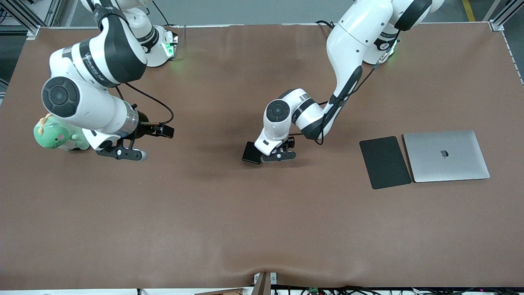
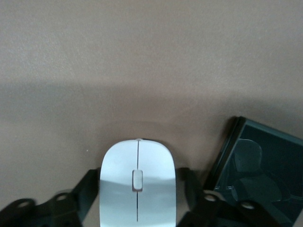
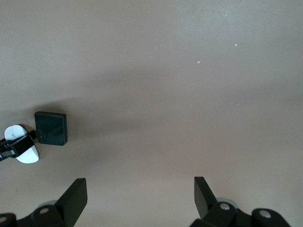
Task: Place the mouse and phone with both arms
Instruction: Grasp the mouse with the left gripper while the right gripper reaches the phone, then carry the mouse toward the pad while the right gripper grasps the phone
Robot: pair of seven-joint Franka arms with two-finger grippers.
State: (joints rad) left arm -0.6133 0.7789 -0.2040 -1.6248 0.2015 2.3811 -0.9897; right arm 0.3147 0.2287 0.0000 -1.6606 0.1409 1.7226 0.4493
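Observation:
The white mouse [image 2: 137,189] lies on the brown table mat near the middle, with my left gripper [image 2: 138,183] down over it. One black finger is beside each of its long sides, and the gripper is closing on it. In the front view the left gripper [image 1: 278,155] hides the mouse. The black phone [image 1: 251,153] lies flat right beside the mouse, toward the right arm's end, and shows in the left wrist view as the phone [image 2: 258,175]. My right gripper [image 1: 123,153] hovers open and empty over bare mat; its view shows the phone [image 3: 51,128] and mouse [image 3: 27,155] far off.
A large matte black pad [image 1: 385,162] and a closed silver laptop [image 1: 446,155] lie side by side toward the left arm's end. A green plush toy [image 1: 57,135] sits beside the right arm's wrist at the right arm's end.

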